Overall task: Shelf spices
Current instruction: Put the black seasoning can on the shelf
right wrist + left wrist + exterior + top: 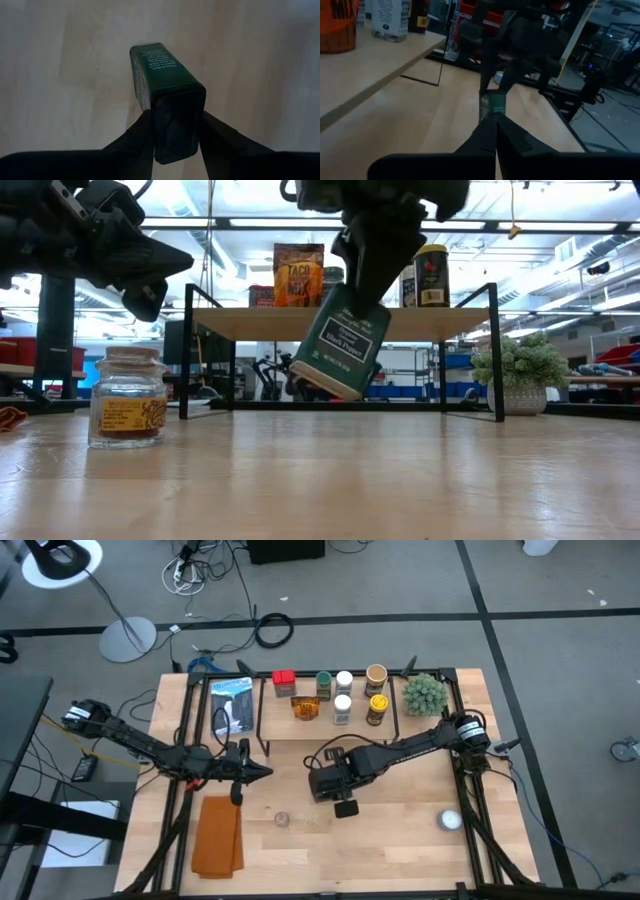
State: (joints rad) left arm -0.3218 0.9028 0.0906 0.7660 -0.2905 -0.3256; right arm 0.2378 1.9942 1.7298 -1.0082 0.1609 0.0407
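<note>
A dark green rectangular spice tin (342, 345) hangs in my right gripper (177, 145), above the table just in front of the shelf (325, 732). The shelf is a light-wood board on black legs and carries a red tin (283, 680), an orange packet (305, 708) and several jars with green, white, tan and yellow lids. One tan-lidded jar (127, 398) stands alone on the tabletop (283, 819). My left gripper (255, 771) hovers shut to the left of the tin and touches nothing. My right gripper pinches the green tin by its upper end (175, 107), one finger (142, 137) on each of two opposite sides. The fingers come from above, pointing down. The tin hangs below them, tilted, with its lower end (325, 385) clear of the table.
A green spiky plant ball (424, 693) stands at the shelf's right end. A dark and blue package (232, 703) lies left of the shelf. An orange cloth (218, 835) lies near the left front edge, and a white round object (450, 820) at the right front.
</note>
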